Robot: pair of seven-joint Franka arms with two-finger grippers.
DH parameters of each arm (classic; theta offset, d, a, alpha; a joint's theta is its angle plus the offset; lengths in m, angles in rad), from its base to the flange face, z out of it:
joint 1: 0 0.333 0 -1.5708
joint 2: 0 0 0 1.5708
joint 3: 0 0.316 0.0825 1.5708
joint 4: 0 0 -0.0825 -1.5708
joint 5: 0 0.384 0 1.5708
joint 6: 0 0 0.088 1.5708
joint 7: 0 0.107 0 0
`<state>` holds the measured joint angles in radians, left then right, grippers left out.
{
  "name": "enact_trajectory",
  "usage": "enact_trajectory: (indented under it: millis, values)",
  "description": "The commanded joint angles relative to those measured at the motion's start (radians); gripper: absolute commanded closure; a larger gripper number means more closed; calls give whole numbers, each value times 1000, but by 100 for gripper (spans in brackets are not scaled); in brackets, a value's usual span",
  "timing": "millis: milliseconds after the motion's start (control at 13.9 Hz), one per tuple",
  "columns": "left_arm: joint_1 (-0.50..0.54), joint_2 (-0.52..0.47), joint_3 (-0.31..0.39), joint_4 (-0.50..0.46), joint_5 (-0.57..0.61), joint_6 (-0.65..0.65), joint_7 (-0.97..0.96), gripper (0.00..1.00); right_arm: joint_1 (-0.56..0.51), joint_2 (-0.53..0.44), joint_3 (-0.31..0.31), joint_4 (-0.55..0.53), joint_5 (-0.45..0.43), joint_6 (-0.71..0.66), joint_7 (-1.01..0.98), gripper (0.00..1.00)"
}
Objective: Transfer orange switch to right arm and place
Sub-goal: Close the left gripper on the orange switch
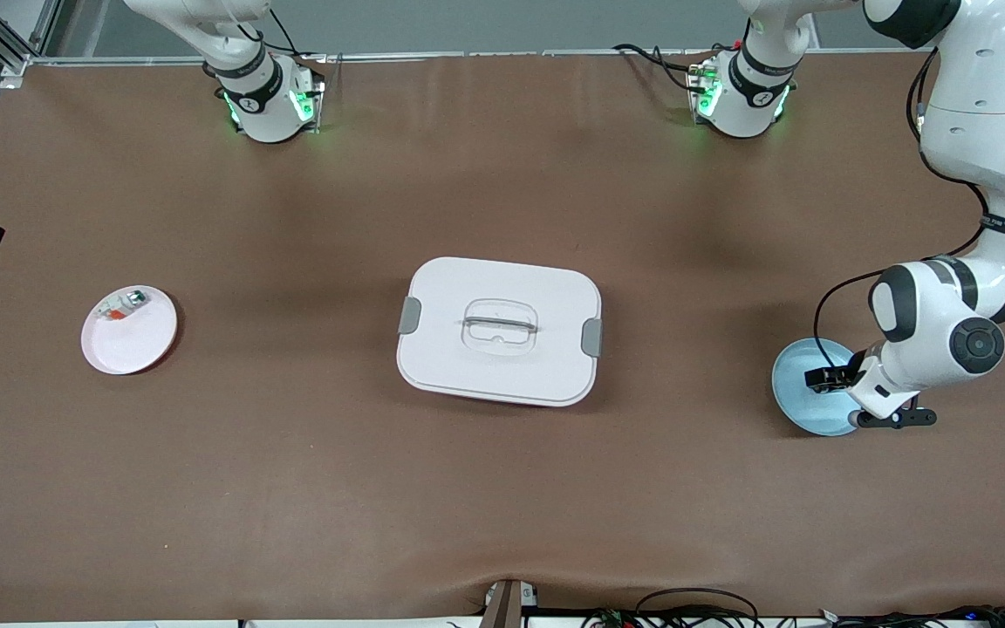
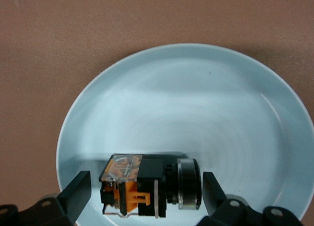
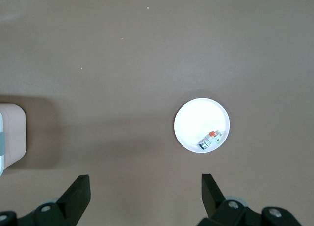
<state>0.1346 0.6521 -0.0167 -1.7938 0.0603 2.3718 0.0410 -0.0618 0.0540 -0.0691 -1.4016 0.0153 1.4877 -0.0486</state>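
My left gripper (image 2: 144,194) hangs low over the pale blue round plate (image 2: 206,108) at the left arm's end of the brown bench (image 1: 502,488), jaws apart and straddling the tiny black push-button switch with orange marks (image 2: 147,186), which lies on its side in that plate. To grip well, I judge I should close squarely across its body. My right gripper (image 3: 144,194) waits high above the bench, jaws apart.

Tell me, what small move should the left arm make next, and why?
Probably close the left end effector on the orange switch. Its open fingers already flank the switch, which lies on the light blue plate. The right end effector waits open, high above the table.
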Motion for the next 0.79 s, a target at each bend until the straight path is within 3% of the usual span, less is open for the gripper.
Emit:
enact_trajectory:
  millis: [0, 216, 289, 505, 721]
  values:
    - [11, 11, -9, 5, -14, 18, 14, 0, 2, -22, 8, -17, -20, -14, 1, 0]
    - [11, 11, -11, 5, -16, 24, 11, 0, 5, -22, 9, -16, -20, -20, 10, 0]
    - [11, 11, -11, 5, -16, 24, 8, 5, 7, -22, 9, -16, -20, -20, 10, 0]
    - [10, 8, -11, 5, -17, 24, -6, 70, 5, -20, 8, -17, -20, -21, 10, 0]
    - [5, -2, -11, 7, -17, 23, -6, 79, 4, -20, 8, -17, -20, -20, 9, 0]
